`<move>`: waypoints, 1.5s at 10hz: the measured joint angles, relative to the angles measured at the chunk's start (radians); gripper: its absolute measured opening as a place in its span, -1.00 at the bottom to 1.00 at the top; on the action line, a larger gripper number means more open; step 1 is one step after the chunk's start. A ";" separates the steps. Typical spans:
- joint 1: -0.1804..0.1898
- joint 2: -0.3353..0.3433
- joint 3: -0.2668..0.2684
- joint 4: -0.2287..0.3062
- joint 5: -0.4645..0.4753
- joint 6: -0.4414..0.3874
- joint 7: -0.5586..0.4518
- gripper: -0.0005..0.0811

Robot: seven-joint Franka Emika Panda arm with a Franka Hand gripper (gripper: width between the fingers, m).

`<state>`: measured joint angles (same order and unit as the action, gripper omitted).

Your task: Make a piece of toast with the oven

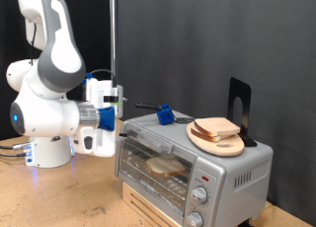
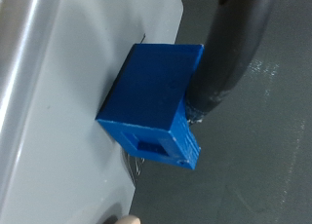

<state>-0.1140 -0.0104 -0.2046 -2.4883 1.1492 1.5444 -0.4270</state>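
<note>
The gripper point(image 1: 116, 116) hangs at the oven's upper corner on the exterior view's left, at about 9 o'clock from the blue block point(image 1: 165, 114); its fingers are hidden against the arm's white body, so I cannot tell whether they stand wide or narrow, and nothing shows between them. The oven point(image 1: 188, 168), a small silver toaster oven with two round knobs at its lower front, sits on a light wooden base on the counter point(image 1: 59, 202). Behind its glass door one piece of toast point(image 1: 165, 167) lies on the rack. Two more slices point(image 1: 218, 127), stacked, rest on a round wooden plate point(image 1: 212, 143) on the oven's top, at about 3 o'clock from the blue block. In the wrist view the blue block point(image 2: 153, 102) stands on the silver oven top point(image 2: 58, 107), with a dark rod point(image 2: 234, 49) touching its side.
</note>
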 joint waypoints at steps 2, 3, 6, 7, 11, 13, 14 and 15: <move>-0.003 -0.011 0.002 -0.014 -0.004 0.005 0.023 0.97; -0.012 -0.015 -0.007 -0.019 -0.013 0.004 0.028 0.97; -0.072 -0.027 -0.066 -0.023 -0.071 -0.023 0.033 0.97; -0.094 -0.028 -0.088 -0.020 -0.094 -0.024 0.030 0.97; -0.108 -0.001 -0.096 0.004 0.011 -0.057 0.033 0.97; -0.108 0.052 -0.094 0.059 0.136 -0.029 0.044 0.97; -0.107 0.077 -0.090 0.089 0.175 0.005 0.069 0.97; -0.105 0.101 -0.082 0.119 0.202 0.048 0.103 0.97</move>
<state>-0.2191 0.0904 -0.2867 -2.3689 1.3515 1.5926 -0.3245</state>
